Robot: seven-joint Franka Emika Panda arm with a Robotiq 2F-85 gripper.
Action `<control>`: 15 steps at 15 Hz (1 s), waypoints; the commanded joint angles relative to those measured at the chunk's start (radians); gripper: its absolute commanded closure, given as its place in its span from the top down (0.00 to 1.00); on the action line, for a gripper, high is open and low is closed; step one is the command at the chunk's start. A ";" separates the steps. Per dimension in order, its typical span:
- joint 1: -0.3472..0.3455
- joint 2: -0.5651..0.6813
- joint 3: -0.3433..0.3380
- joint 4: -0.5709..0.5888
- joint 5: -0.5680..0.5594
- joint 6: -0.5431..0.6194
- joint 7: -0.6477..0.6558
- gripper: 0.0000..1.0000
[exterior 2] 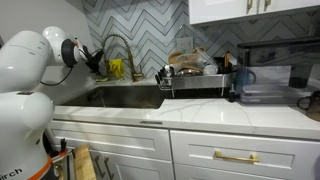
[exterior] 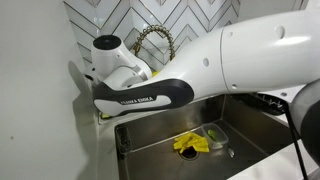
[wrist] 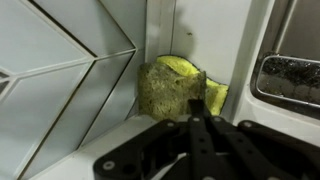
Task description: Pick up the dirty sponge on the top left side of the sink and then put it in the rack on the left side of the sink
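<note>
The gripper (wrist: pixel 197 113), fingers (wrist: pixel 190 130) pressed together, hovers in the wrist view. The dirty sponge (wrist: pixel 178 88) hangs from its fingers, with the sink (wrist: pixel 290 82) at 3 o'clock.

Home kitchen, probably: sink (exterior: pixel 150 138), chevron tiles (exterior 2: pixel 150 30), white cabinets (exterior 2: pixel 120 150)

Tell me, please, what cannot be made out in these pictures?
1. Gripper: in an exterior view the arm covers its fingers.
2. Dirty sponge: its lower edge is hidden by the gripper; in an exterior view the arm covers it.
3. Rack: not identifiable in the wrist view.
</note>
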 commanded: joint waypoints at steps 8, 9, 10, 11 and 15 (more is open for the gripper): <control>-0.009 -0.147 0.023 -0.116 0.016 -0.016 -0.008 0.00; -0.012 -0.164 0.032 -0.135 0.026 -0.021 -0.003 0.00; -0.014 -0.189 0.040 -0.164 0.035 -0.022 0.010 0.00; -0.015 -0.209 0.044 -0.187 0.040 -0.019 0.023 0.00; -0.027 -0.294 0.066 -0.292 0.073 -0.003 0.092 0.00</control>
